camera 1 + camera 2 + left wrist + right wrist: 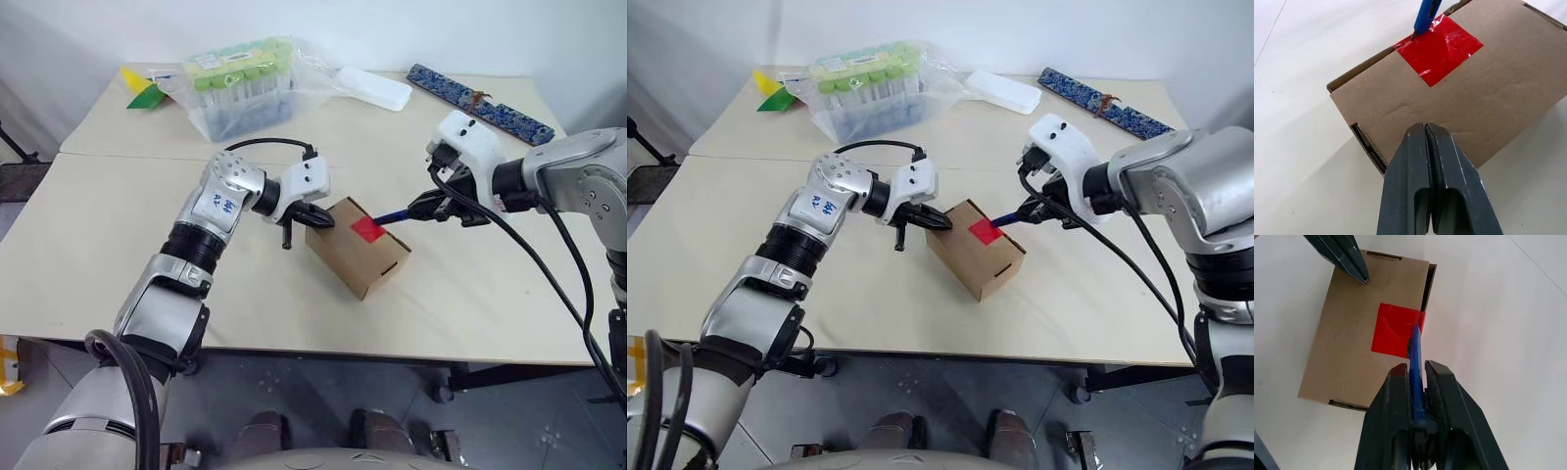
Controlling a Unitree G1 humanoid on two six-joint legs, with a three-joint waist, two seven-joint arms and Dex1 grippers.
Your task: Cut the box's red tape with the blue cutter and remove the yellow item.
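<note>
Landmark: small brown cardboard box [357, 247], resting closed on the pale desk [118, 245], near the desk's front edge.
Red tape: a bright red square patch [1440, 48] on the box's top, at the flap seam, running over the top edge on the side facing the right arm; it looks whole apart from wrinkles.
Blue cutter: slim blue pen-shaped knife [1416, 367], slanting down from the right side of the box, its dark tip touching the red tape at the edge nearest the right arm.
Right pincer: the two black fingers [1444, 396] are pinched on the blue cutter's body; the right pincer [428, 208] hangs just beside the box, above the desk.
Left pincer: its fingers are pressed together with nothing between them; the left pincer [1425, 128] has its tip on the box's top near the corner farthest from the cutter, on the opposite side of the tape.
Yellow item: cannot be seen; the box flaps lie shut.
Behind the box: a clear plastic tub of green-capped tubes [240, 83], a white oblong container [374, 87], and a long flat blue-patterned case [480, 103], all well apart from the box.
Far left corner: flat yellow-and-green paper triangles [142, 88], well apart from the box.
</note>
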